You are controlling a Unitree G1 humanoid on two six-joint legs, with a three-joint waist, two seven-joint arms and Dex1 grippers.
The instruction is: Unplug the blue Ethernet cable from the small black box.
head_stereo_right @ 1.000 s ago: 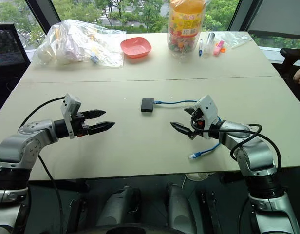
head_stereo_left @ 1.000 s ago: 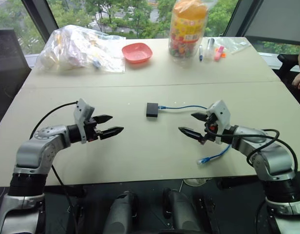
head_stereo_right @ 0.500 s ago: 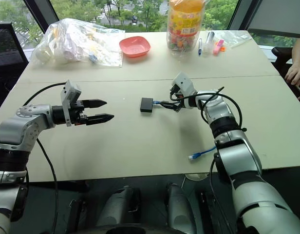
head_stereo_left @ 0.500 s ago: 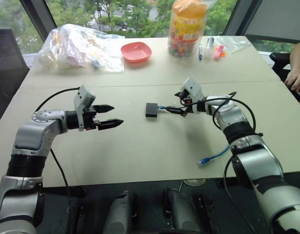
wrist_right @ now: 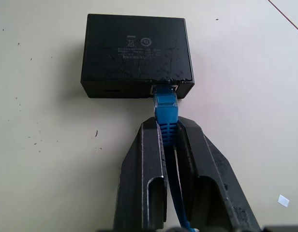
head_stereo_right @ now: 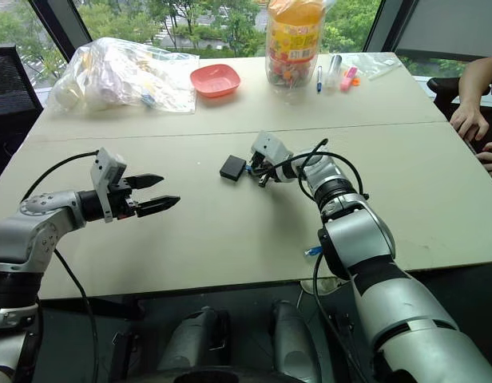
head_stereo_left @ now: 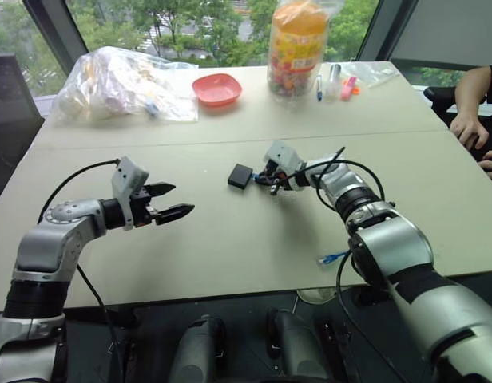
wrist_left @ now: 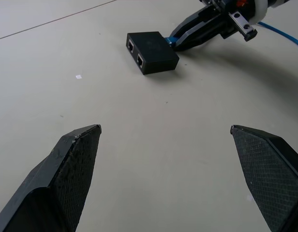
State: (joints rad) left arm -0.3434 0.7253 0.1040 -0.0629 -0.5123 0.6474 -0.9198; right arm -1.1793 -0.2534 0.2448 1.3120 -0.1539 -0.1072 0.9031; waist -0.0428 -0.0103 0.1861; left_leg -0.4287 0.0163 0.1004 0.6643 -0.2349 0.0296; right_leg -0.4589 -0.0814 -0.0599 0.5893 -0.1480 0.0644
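Blue Ethernet cable (wrist_right: 166,112) is still plugged in, so nothing's actually done yet. Left pincer (head_stereo_left: 172,201) hangs released, lower left. Mid-frame, right pincer (wrist_right: 169,145) is clenched on the plug boot, right against the small black box (wrist_right: 136,54) on the surface (head_stereo_left: 230,247). Just the left pincer's grip on the box and then the pull to go.

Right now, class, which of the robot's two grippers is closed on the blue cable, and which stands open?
The right gripper pinches the blue Ethernet cable beside the small black box; the left gripper stands open, holding nothing.

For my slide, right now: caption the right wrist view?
Right gripper shut on the blue Ethernet cable, plugged into the small black box.
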